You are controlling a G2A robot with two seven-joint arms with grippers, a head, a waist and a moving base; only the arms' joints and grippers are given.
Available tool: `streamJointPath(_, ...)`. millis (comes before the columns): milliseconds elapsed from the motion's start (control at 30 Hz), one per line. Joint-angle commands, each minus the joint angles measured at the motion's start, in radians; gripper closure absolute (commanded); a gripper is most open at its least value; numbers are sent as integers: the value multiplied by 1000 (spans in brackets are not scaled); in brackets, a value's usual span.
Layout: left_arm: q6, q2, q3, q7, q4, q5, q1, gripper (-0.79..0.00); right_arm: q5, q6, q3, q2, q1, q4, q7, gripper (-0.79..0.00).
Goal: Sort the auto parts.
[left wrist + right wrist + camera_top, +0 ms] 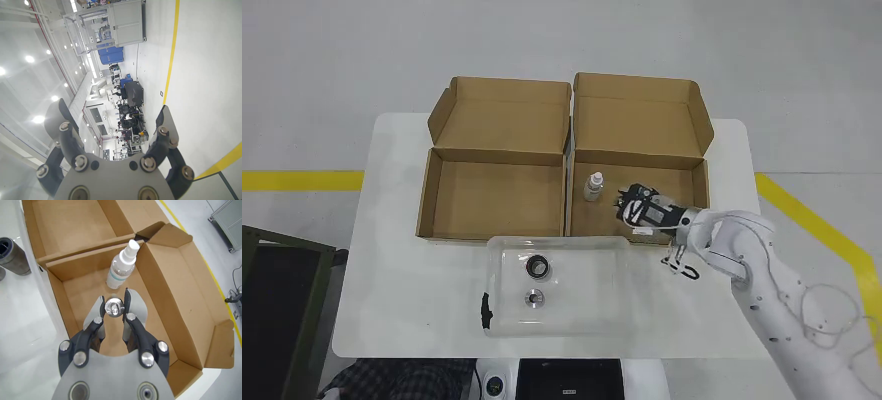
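My right gripper (114, 306) is shut on a small round silver metal part (114, 310), held over the right cardboard box (189, 306), just short of a clear spray bottle (122, 265) standing upright inside it. From above, the right gripper (630, 206) sits over that box (697, 190), beside the bottle (593, 185). A clear plastic tray (504, 255) at the table's front holds a black ring (537, 267) and a small metal part (533, 298). My left gripper (113, 113) is open, aimed at the room, with nothing between its fingers.
The left cardboard box (442, 195) stands with its lid back, nothing inside. A black piece (483, 311) lies by the tray's left front corner. The black ring in the tray is the top of a dark cylinder (13, 256). Bare table lies left and right of the tray.
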Motion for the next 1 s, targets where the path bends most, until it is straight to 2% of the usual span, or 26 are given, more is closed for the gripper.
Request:
streamJointPath(0,0,0,0,0,0,0,0,-785,4,10,-14,-4,26,24,13,0)
streamJointPath(500,0,0,0,0,0,0,0,-785,-30,62,-130,-36,143,173,68,0)
streamJointPath(633,0,0,0,0,0,0,0,-785,-33,68,-145,-41,155,188,79,-123)
streamJointPath(733,0,0,0,0,0,0,0,-785,-34,73,-155,-45,162,198,82,-129)
streamJointPath(833,0,0,0,0,0,0,0,-785,-35,74,-163,-48,168,211,80,-209)
streamJointPath(933,0,0,0,0,0,0,0,-785,-29,78,-168,-51,170,214,77,-382)
streamJointPath(967,0,0,0,0,0,0,0,-785,-26,80,-167,-51,169,214,76,-517)
